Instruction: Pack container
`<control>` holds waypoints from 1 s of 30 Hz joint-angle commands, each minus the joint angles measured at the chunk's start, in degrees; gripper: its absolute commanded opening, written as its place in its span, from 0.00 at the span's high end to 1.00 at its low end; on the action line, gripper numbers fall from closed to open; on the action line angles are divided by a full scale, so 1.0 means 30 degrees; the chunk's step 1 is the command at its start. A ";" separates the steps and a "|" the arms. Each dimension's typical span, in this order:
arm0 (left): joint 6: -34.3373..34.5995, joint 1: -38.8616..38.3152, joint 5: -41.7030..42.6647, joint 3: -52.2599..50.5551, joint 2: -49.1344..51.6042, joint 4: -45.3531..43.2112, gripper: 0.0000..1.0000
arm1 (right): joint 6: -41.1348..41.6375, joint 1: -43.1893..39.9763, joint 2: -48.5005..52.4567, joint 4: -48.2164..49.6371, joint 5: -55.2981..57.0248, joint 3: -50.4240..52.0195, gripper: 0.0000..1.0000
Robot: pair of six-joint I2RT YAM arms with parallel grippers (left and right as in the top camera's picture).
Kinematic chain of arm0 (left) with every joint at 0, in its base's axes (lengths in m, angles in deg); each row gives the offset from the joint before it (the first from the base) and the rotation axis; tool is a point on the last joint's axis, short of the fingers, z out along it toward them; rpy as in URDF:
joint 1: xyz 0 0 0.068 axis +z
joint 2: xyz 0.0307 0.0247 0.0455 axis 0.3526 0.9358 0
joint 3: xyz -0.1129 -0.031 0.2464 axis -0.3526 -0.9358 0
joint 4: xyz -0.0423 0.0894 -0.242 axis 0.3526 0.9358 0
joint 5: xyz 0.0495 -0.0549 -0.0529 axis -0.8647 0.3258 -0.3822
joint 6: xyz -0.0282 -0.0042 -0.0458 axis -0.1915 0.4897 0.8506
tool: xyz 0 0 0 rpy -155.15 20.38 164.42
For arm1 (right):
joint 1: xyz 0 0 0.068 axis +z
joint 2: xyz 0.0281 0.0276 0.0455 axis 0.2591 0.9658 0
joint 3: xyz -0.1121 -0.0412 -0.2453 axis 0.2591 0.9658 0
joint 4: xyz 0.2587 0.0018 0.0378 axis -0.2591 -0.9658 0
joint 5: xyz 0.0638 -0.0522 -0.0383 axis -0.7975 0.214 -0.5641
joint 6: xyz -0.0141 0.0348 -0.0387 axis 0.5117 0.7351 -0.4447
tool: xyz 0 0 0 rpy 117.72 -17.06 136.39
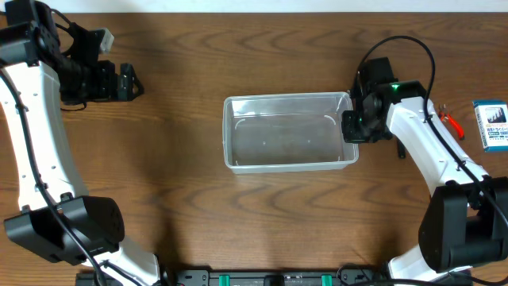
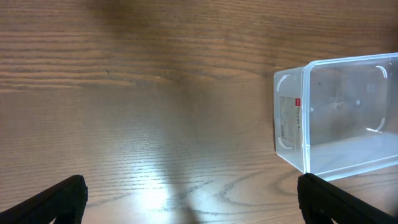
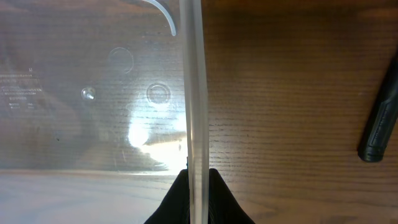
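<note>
So the left gripper (image 1: pixel 129 82) is held over the far left corner of the table (image 1: pixel 238 222), with its fingers spread wide apart. The clear container (image 1: pixel 286 98) is sat around the middle of the table. Its right wall is pinched by the right gripper (image 1: pixel 355 127), which is clamped tight on the rim. A blue-and-white box (image 1: pixel 494 125) is parked by the right edge.

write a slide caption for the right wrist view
Right gripper shut on the wall of the clear container; empty interior on one side, a black handle on the table opposite
</note>
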 commanded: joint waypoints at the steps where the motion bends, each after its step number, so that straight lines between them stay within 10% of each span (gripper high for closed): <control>1: -0.0189 0.0058 -0.0160 -0.0080 -0.0066 0.0051 0.02 | -0.0197 -0.0058 -0.0444 0.0022 0.0022 0.0058 0.93; 30: -0.0182 0.0058 -0.0160 -0.0080 -0.0066 0.0051 0.02 | 0.1443 -0.0058 -0.0444 0.0029 0.0459 0.0058 0.98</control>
